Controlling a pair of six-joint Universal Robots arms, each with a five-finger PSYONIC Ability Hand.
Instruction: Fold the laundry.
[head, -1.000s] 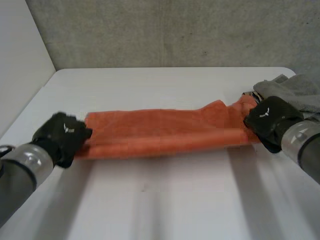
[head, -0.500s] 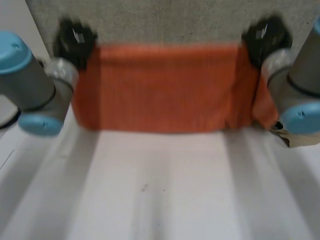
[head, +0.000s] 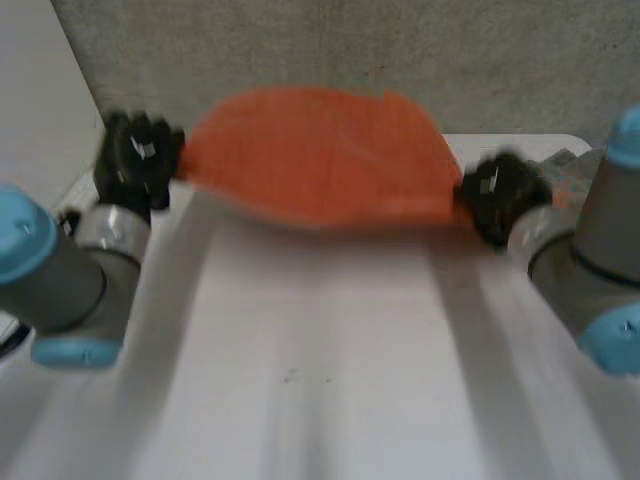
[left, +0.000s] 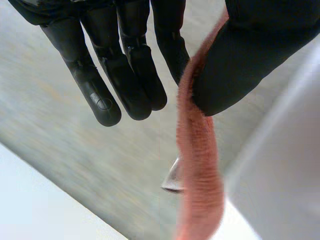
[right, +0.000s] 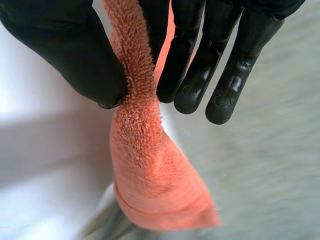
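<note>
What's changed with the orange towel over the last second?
The orange towel lay in a long strip on the table. Both hands lifted it so it hung as a flat sheet, then came lower, and it now billows in the air between them. Unchanged: the left hand and right hand each keep one end pinched between thumb and fingers.

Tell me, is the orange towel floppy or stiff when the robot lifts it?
Probably floppy: the orange towel curves between the left hand and right hand rather than spanning straight. Likely light, since a pinch at each end carries it. Its fuzzy pile probably resists slipping.
</note>
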